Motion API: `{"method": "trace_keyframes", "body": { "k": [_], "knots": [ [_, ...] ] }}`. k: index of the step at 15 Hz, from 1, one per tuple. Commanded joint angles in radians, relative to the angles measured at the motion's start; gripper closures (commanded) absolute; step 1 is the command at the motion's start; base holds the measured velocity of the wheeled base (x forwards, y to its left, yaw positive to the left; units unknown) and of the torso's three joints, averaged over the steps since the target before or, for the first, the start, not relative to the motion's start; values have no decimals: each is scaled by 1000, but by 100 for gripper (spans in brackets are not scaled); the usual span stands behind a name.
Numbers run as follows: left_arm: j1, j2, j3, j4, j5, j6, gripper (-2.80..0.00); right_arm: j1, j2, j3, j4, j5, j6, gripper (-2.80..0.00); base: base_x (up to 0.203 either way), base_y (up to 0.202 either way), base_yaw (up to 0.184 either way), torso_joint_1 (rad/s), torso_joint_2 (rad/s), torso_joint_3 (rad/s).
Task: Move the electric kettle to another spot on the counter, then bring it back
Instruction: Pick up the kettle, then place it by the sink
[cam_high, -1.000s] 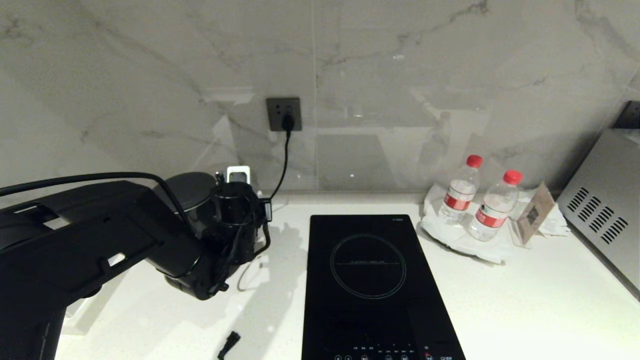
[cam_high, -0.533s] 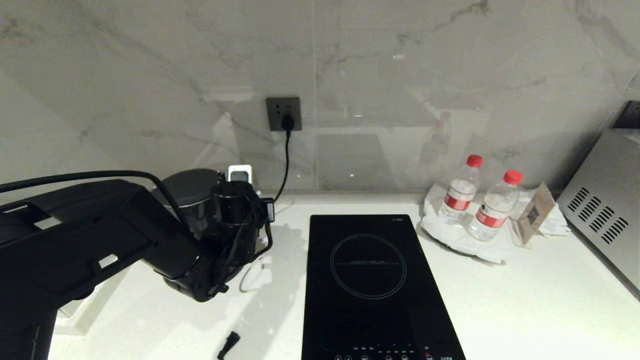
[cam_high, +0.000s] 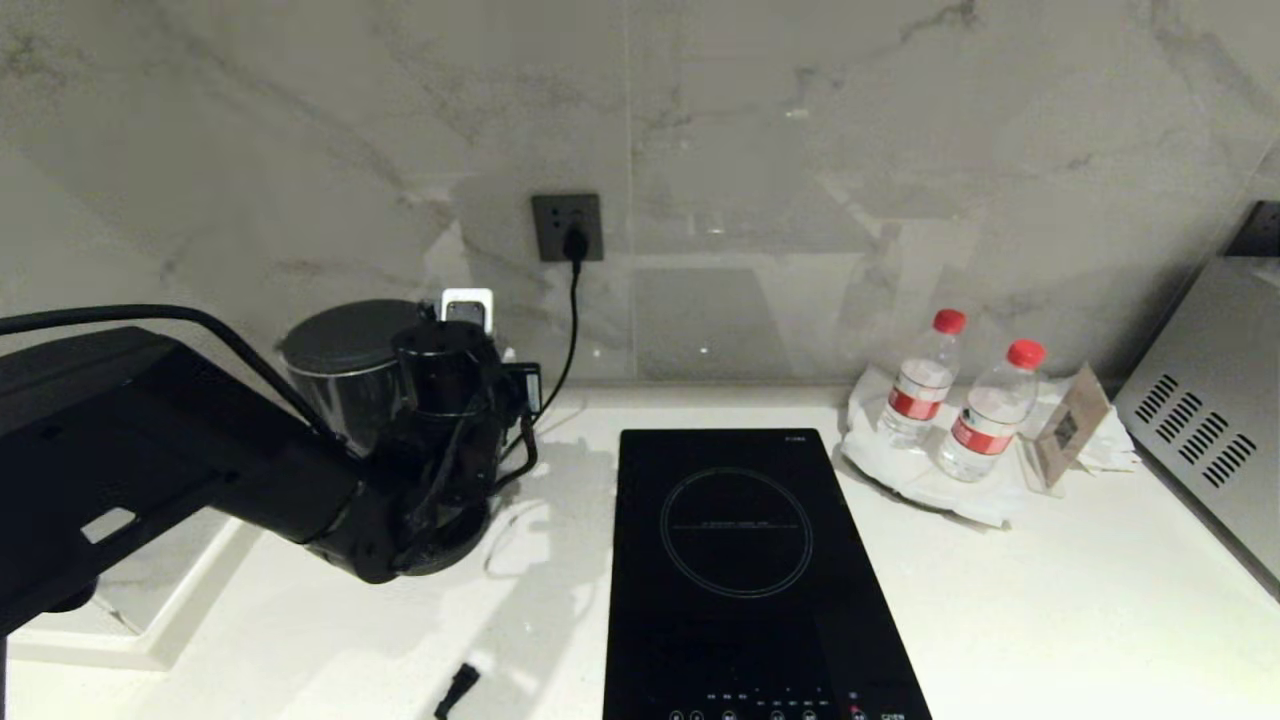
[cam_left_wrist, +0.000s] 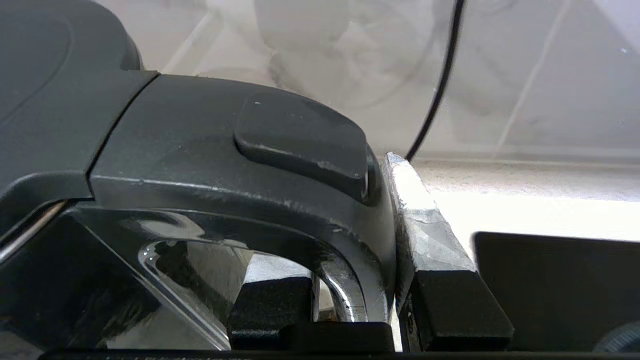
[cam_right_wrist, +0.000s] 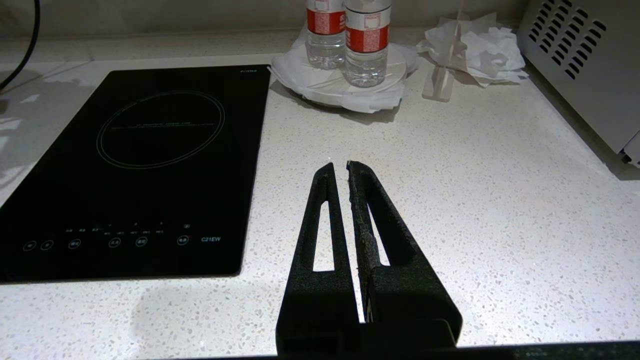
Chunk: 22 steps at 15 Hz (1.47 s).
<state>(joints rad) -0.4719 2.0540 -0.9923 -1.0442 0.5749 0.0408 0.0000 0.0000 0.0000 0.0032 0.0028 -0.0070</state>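
left tool (cam_left_wrist: 350, 300) clamps the electric kettle (cam_high: 345, 375) handle above the counter (cam_high: 1050, 600).

Your kettle (cam_high: 350, 375) sat at the counter's (cam_high: 1050, 600) left rear, near the wall, with the left gripper (cam_left_wrist: 360, 300) on its handle (cam_left_wrist: 280, 200). The cooktop (cam_high: 745, 570) lay to its right, the socket (cam_high: 567, 227) on the wall behind. Two bottles (cam_high: 920, 385) stood right of the cooktop, before you.

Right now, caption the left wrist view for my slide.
Left pincer clamped on the kettle's handle, with the cooktop beside it on the white counter.
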Motion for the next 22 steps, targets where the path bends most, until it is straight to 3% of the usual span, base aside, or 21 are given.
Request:
{"method": "trace_keyframes", "body": {
  "k": [1, 5, 9, 18, 22],
  "knots": [
    [-24, -96, 4, 54, 3, 0, 0, 0, 0, 0, 0, 0, -1, 0, 0, 0, 0, 0, 0, 0],
    [-72, -263, 68, 191, 1, -4, 0, 0, 0, 0, 0, 0, -1, 0, 0, 0, 0, 0, 0, 0],
    [-151, -405, 236, 227, -3, -14, 0, 0, 0, 0, 0, 0, -1, 0, 0, 0, 0, 0, 0, 0],
    [-170, -431, 313, 224, 6, -89, 0, 0, 0, 0, 0, 0, 1, 0, 0, 0, 0, 0, 0, 0],
    [-175, -433, 324, 224, 6, -93, 0, 0, 0, 0, 0, 0, 1, 0, 0, 0, 0, 2, 4, 147]
  ]
}}
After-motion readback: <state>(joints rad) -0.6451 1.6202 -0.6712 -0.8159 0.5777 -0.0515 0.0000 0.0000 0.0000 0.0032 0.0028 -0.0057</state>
